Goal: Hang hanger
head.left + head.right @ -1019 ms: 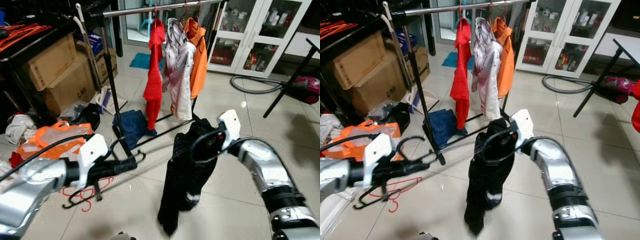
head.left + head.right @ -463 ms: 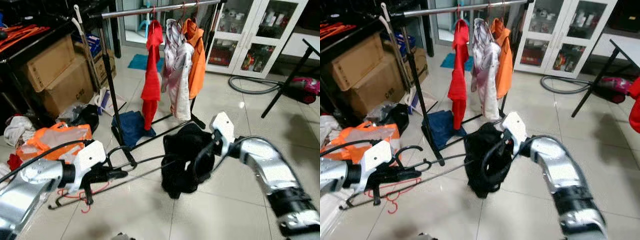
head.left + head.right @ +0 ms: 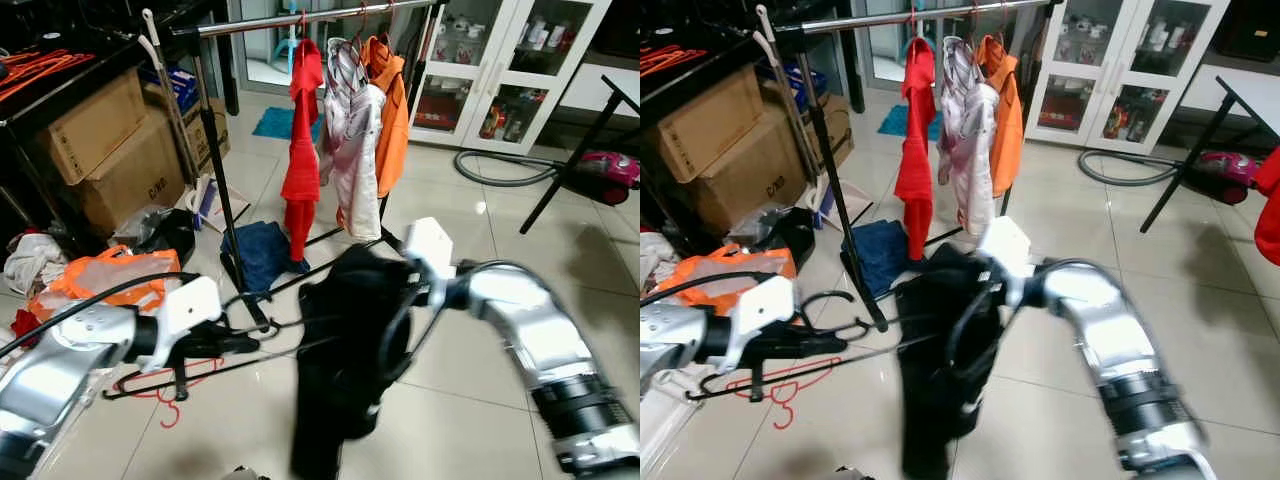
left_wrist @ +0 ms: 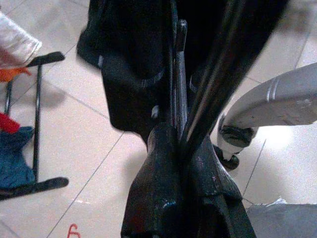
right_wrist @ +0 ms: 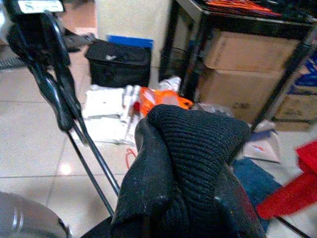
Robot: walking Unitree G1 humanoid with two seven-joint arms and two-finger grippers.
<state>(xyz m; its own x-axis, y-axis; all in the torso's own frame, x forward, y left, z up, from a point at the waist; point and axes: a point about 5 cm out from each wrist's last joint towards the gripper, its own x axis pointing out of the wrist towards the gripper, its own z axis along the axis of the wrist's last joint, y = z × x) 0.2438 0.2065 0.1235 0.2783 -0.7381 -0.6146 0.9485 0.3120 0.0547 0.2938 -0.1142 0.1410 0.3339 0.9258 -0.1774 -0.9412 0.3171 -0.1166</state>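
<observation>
My left gripper is shut on a black hanger, held low and roughly level, its bar reaching right into a black knitted garment. In the left wrist view the fingers clamp the hanger with the garment just beyond them. My right gripper is shut on the garment's top, which hangs down long and blurred. Behind stands the clothes rail with a red, a pale and an orange garment on it.
Cardboard boxes stand under a black shelf at the left. Orange clothing and a red hanger lie on the tiled floor. A blue cloth lies by the rack's foot. A glass cabinet, a hose and a slanted black leg are at the right.
The garment, bunched up half a second ago, has dropped open and hangs long. My right gripper has shifted left toward the hanger; the hanger's bar now reaches into the garment.
</observation>
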